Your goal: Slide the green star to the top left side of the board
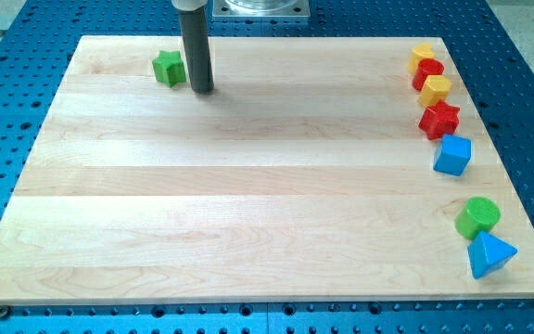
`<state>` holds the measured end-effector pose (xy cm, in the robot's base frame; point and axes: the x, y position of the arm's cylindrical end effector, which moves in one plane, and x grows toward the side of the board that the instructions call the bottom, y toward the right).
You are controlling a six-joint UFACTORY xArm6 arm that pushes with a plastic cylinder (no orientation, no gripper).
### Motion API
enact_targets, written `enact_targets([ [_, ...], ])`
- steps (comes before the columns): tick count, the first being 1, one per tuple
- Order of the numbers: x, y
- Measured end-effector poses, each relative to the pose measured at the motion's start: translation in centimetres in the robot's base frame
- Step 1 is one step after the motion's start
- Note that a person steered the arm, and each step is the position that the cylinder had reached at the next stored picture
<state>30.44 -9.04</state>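
The green star [168, 68] lies near the view's top left part of the wooden board [248, 186]. My tip [202, 90] rests on the board just to the right of the star and slightly lower in the view, with a small gap between them. The dark rod rises from the tip to the view's top edge.
Along the board's right side lie a yellow block [422, 55], a red block [428, 71], a yellow block [435, 89], a red star [439, 119], a blue cube [452, 155], a green cylinder [478, 216] and a blue triangle [489, 253]. Blue perforated table surrounds the board.
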Motion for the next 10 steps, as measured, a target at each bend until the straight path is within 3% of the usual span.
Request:
enact_targets([
  [1, 0.1, -4.0],
  [6, -3.7, -3.3],
  [10, -6.3, -9.4],
])
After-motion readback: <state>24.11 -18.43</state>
